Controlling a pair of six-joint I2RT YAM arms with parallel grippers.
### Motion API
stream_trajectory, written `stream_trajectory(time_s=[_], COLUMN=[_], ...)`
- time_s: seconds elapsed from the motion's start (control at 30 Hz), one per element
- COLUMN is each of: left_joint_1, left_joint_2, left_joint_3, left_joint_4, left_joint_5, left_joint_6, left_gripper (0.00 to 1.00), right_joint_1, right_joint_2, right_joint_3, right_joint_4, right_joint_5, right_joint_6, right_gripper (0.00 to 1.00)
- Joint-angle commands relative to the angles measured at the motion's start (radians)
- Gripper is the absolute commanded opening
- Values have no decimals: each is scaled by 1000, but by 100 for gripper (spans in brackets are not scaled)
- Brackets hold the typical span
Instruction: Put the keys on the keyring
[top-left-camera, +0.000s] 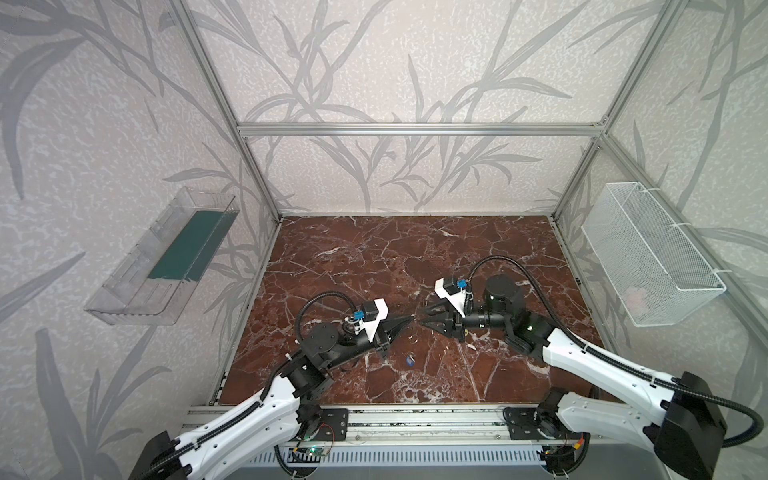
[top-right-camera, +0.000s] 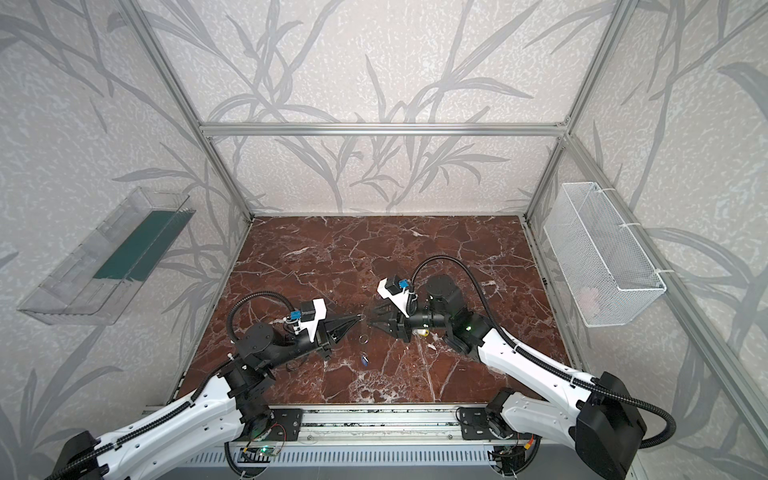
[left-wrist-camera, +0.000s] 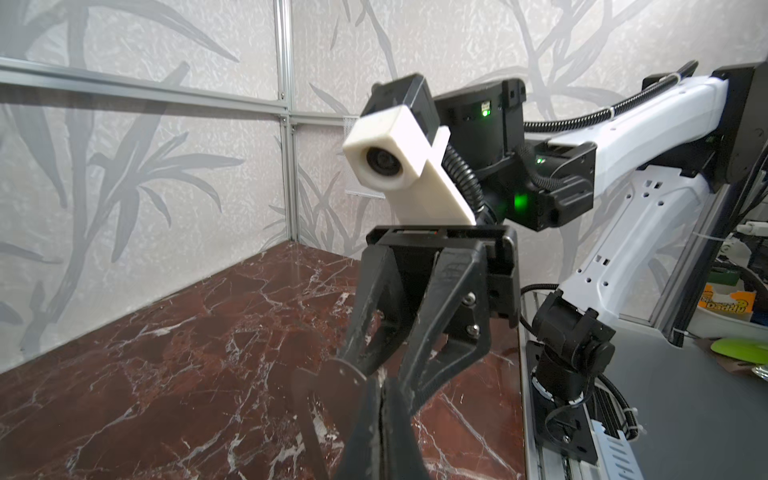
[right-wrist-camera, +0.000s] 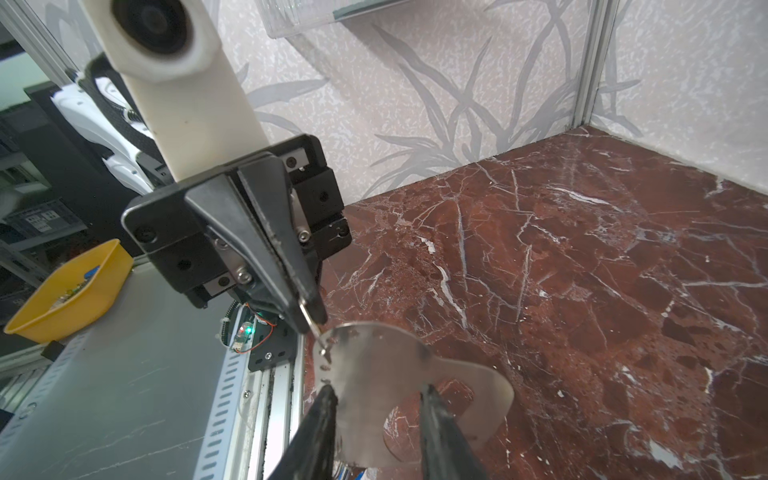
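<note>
The keyring, a flat grey plate with a large cut-out and a row of small holes, hangs above the marble between the two grippers. My right gripper is open, one finger on each side of the plate's face and neither clamping it. My left gripper is shut on a thin metal piece, whose tip sits at a hole on the plate's edge. From the left wrist the plate shows dark beside the shut left gripper. A blue key hangs above the table. A yellow key peeks out under the right arm.
A small metal ring hangs above the marble near the blue key. A clear plastic bin hangs on the left wall and a white mesh basket on the right wall. An aluminium rail runs along the front edge.
</note>
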Motion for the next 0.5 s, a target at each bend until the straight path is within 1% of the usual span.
stream_trajectory(time_s=[0.0,0.17,0.47], left_joint_1=[-2,-3,-4], left_joint_2=[-13,-3,19], left_joint_3=[2,2,6], left_joint_4=[102,115,128], left_joint_5=[-5,2,17], left_joint_6=[-15,-13,-15], left_gripper=[0,0,0], right_joint_1=[-2,-2,-2], right_joint_2=[-1,-7,-1], right_joint_3=[-4,-14,-10], right_joint_4=[124,169,184], right_joint_5=[-54,-86,-116], right_joint_6=[59,76,86], right_gripper=[31,21,20])
